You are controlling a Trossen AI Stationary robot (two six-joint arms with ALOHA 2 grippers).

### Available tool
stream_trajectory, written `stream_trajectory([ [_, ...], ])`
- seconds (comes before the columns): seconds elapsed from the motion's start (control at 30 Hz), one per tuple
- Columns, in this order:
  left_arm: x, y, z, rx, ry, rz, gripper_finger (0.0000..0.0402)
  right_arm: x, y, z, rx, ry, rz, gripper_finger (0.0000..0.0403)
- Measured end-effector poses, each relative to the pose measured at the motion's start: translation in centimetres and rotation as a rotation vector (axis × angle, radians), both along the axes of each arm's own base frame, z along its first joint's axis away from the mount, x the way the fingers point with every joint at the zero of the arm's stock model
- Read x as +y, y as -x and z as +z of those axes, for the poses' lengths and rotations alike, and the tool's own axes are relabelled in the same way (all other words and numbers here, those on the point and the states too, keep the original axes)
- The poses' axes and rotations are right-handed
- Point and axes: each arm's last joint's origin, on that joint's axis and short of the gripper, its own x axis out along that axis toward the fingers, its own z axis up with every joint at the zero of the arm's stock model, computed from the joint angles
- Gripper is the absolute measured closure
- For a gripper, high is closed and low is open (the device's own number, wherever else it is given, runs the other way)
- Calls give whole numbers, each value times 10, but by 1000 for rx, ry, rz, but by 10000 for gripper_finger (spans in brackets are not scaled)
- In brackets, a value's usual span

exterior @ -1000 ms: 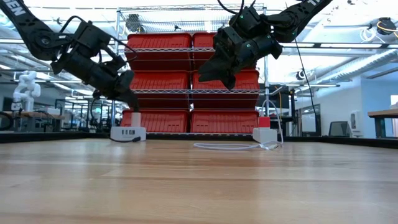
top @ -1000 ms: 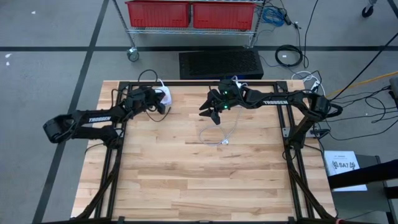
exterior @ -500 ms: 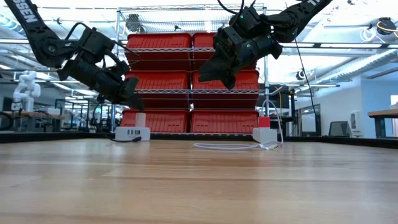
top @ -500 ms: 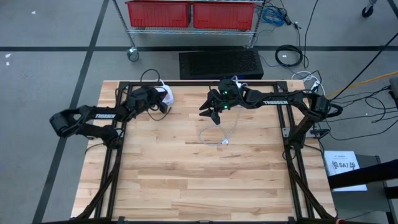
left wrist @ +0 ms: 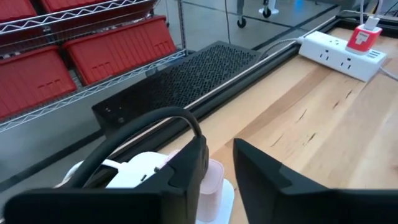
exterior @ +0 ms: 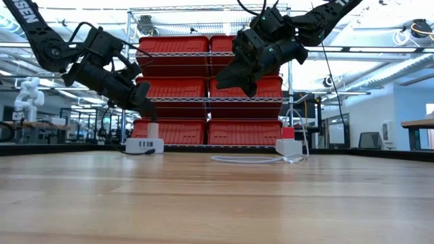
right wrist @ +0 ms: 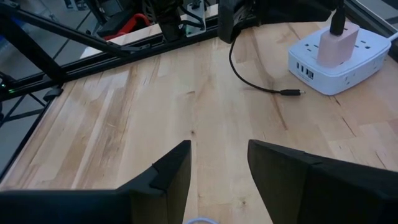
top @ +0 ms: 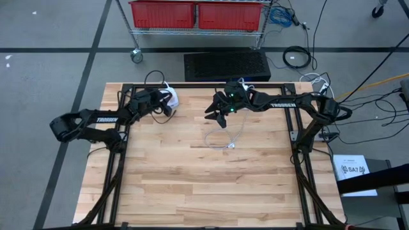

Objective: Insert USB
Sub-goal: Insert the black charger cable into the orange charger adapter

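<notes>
High view first, far left: the left gripper (top: 167, 108) hangs at about eleven o'clock on the pale wooden plank table (top: 211, 185), right over the white rectangular power strip (right wrist: 339, 59) with the pink cube charger (right wrist: 337, 42) plugged into its top. Its fingers stand a narrow gap apart with the black cord's plug, standing in the pink charger, between them. The thin black USB cable (right wrist: 249, 78) lies loose on the wood, its small metal-tipped plug (right wrist: 292, 92) just beside the strip's USB ports but not in one, so the insertion looks not yet done.

To do this well, I'd say: come down on the plug body, not the cord, grip it square, line it up level with a port, then push straight in while the strip is kept from sliding.

Moving right, the right gripper (top: 216, 115) hovers near twelve o'clock, fingers apart, empty, above a looped white cable (top: 225, 139). It could brace that strip. A second white power strip (left wrist: 339, 48) sits at twelve o'clock.
</notes>
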Motion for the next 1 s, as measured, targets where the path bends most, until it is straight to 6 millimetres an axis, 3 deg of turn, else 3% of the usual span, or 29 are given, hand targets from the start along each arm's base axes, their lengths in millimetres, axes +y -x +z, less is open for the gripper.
stream_trajectory([
  [0.2,0,1,-2,17,7,34,267,0,0,0,-1,3,4,252],
  [0.47,1,1,-1,7,2,35,262,0,0,0,-2,7,7,252],
  [0.77,4,-3,-11,27,22,27,299,0,0,0,-1,6,8,252],
  [1.0,5,-5,-7,-14,-10,27,315,0,0,0,-2,12,10,252],
])
